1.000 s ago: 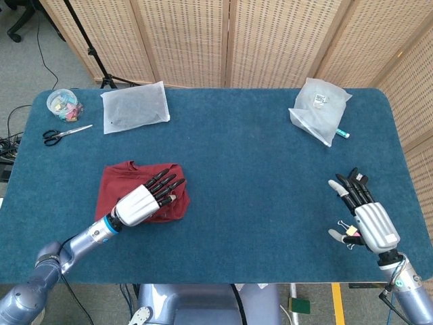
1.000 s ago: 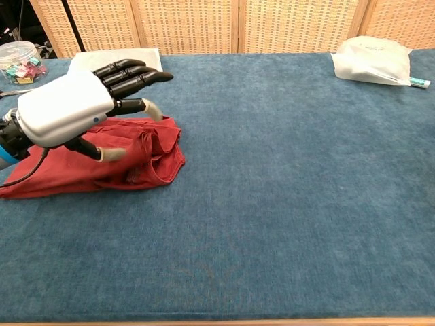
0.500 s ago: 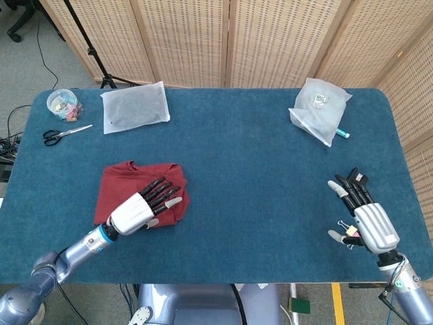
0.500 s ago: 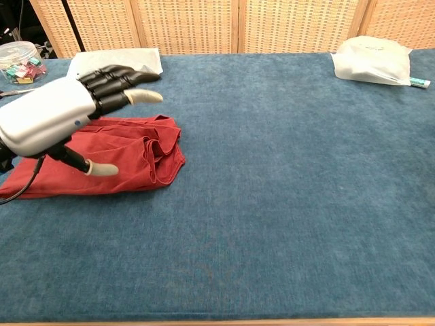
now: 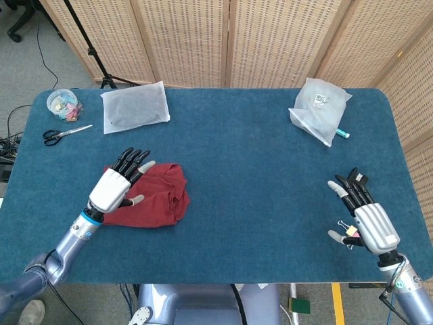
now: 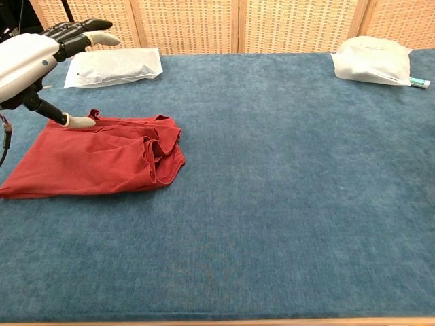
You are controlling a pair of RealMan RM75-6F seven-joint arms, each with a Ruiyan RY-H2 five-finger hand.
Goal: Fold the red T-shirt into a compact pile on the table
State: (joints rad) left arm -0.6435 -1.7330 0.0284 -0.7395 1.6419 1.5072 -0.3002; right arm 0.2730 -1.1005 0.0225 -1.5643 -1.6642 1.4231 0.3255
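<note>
1. Woven cane screens (image 5: 270,40) stand behind a table covered in blue carpet-like cloth (image 5: 257,183), seen from the robot's head and chest cameras.
2. On the robot's left half of the table lies the red T-shirt (image 6: 102,159), folded into a rough flat pile, its bunched edge turned toward the table's middle.
3. Over the shirt's left part hangs the left hand (image 5: 116,184), fingers spread and holding nothing; in the chest view its thumb tip sits at the shirt's far edge, though contact cannot be confirmed.
4. Near the front right edge the right hand (image 5: 362,215) hangs with its white back up, fingers apart and empty, well apart from the shirt.
5. A binder clip (image 5: 348,233) shows at that hand's thumb.
6. At the far left sit a flat clear plastic bag (image 5: 134,107), black-handled scissors (image 5: 64,134) and a small clear tub of coloured clips (image 5: 62,103).
7. At the far right rests a crumpled white plastic bag (image 5: 318,108), with a small teal-tipped item (image 5: 343,133) at its edge.
</note>
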